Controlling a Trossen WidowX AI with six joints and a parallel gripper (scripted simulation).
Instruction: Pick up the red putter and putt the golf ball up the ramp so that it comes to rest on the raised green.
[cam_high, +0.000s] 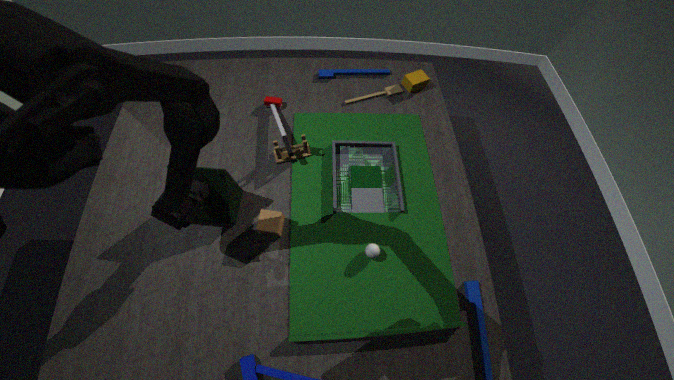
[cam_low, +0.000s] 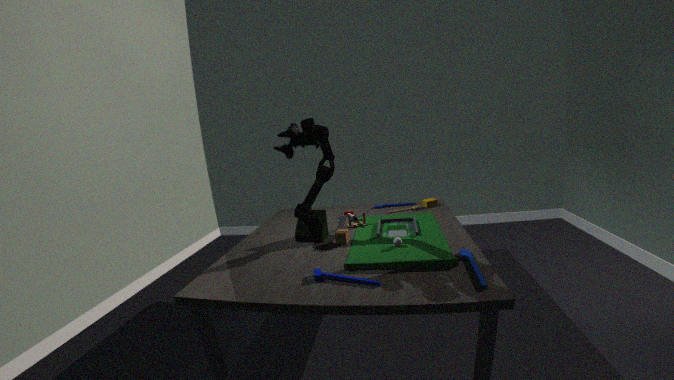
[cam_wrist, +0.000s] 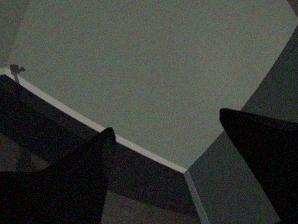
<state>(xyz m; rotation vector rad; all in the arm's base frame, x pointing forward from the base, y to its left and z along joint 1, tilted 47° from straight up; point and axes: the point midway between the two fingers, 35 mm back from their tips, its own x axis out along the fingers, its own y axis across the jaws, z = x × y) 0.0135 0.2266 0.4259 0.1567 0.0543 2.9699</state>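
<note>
The red putter (cam_high: 273, 101) (cam_low: 349, 213) has a red head, a light shaft and a dark far end, which rests at a tan stand (cam_high: 299, 151). The white golf ball (cam_high: 372, 250) (cam_low: 397, 242) is on the green platform (cam_high: 325, 305) (cam_low: 360, 260), in front of the grey ramp (cam_high: 367, 200) (cam_low: 397, 233). Beyond the ramp is a dark green patch (cam_high: 366, 176), inside a grey border (cam_high: 336, 175). My gripper (cam_low: 276, 141) (cam_wrist: 166, 124) is open and empty, high above the table and pointing away from the platform, far from the putter and ball.
A tan block (cam_high: 270, 223) (cam_low: 342, 236) stands between the arm base (cam_low: 311, 226) and platform. Blue clubs lie at the back (cam_high: 360, 72), front (cam_low: 350, 278) and right (cam_high: 481, 330). A tan club (cam_high: 370, 96) and yellow block (cam_high: 415, 80) (cam_low: 429, 203) are at the back right.
</note>
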